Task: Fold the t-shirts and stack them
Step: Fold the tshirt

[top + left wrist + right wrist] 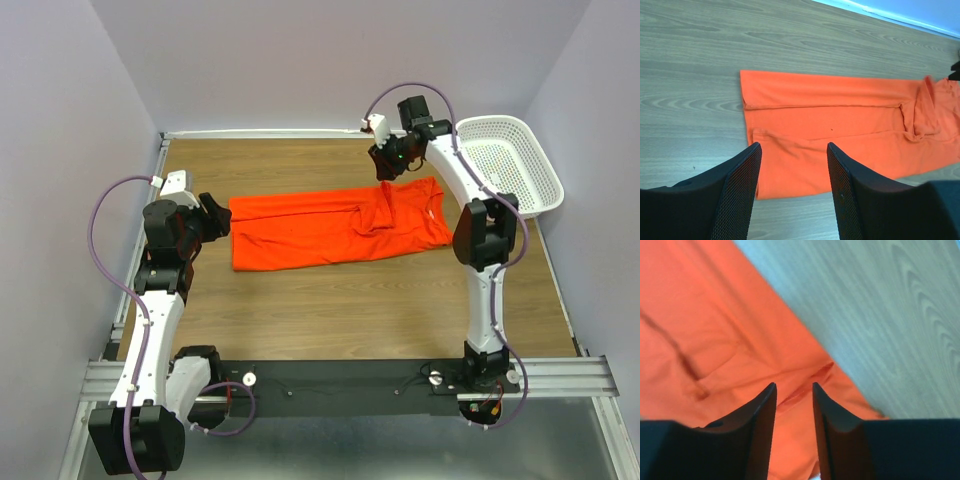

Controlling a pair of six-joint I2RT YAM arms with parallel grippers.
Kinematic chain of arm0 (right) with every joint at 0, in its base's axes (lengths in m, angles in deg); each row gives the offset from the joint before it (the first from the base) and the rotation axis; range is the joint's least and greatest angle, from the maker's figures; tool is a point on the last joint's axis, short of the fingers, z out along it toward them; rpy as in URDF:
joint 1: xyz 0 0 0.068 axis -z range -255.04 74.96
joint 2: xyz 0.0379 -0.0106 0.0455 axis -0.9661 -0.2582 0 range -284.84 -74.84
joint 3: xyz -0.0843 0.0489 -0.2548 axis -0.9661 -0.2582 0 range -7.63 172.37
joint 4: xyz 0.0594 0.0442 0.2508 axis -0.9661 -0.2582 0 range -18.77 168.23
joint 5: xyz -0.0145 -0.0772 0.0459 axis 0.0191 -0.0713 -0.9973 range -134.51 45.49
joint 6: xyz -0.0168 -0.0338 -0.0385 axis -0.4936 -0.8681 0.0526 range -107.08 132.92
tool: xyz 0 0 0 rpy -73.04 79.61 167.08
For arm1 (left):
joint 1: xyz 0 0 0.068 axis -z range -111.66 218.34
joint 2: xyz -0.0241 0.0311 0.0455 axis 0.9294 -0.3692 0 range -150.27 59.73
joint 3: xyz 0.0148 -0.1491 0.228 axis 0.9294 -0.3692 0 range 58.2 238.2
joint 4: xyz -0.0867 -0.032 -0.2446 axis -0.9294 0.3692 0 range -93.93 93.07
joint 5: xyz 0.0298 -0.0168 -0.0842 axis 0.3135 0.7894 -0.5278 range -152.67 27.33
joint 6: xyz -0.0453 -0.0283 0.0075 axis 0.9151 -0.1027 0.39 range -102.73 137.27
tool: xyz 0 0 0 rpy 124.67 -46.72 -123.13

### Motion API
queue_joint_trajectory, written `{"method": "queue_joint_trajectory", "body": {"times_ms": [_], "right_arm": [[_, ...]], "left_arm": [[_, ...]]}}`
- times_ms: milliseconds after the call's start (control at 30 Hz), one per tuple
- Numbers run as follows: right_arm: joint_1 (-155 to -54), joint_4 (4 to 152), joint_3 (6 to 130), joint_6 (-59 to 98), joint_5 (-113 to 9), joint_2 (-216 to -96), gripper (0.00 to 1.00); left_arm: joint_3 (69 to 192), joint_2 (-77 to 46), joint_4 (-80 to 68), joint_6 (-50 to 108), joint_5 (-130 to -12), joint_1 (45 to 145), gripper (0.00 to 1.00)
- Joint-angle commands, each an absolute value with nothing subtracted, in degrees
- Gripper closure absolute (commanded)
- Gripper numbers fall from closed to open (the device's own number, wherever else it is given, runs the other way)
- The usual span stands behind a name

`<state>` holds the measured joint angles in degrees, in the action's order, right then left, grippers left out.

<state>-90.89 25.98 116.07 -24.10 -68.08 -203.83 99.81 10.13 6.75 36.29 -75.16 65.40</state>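
Across the middle of the bench point(350, 300) lies the orange-red t-shirt point(320, 230), folded into a long band running from left to right. At its far right end the right pincer point(388, 172) is almost closed and empty, held above the cloth. The left pincer point(794, 145) stands wide open and empty just beside the shirt's left edge.

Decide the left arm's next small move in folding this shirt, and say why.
Probably lower the left claw onto the hem end of the t-shirt and pinch it. The claw is open and hovers high up by that end, apparently clear of the cloth. The t-shirt is folded lengthwise into a long strip on the table, so a crosswise fold seems due.
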Motion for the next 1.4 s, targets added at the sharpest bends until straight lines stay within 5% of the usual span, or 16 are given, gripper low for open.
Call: {"method": "queue_joint_trajectory", "body": {"times_ms": [0,133,233,467,1367], "right_arm": [[-91.74,36.04,118.23,-13.2,-61.22,-207.81,0.49],[-91.56,38.24,115.7,-8.0,-57.69,-205.19,0.46],[-90.25,39.12,108.33,-7.39,-62.77,-197.73,0.54],[-89.19,40.79,81.35,-4.58,-70.61,-183.65,0.49],[-89.19,45.8,77.19,5.45,-66.57,-189.44,0.52]], "left_arm": [[99.07,11.04,5.57,35.28,-76.2,65.17,0.37],[98.98,11.65,5.48,35.2,-76.38,65.17,0.37],[98.9,12.01,5.21,35.2,-76.9,65.26,0.37],[98.28,12.8,3.72,35.37,-78.92,65.44,0.37],[97.93,14.2,3.37,35.37,-79.01,66.31,0.37]]}}
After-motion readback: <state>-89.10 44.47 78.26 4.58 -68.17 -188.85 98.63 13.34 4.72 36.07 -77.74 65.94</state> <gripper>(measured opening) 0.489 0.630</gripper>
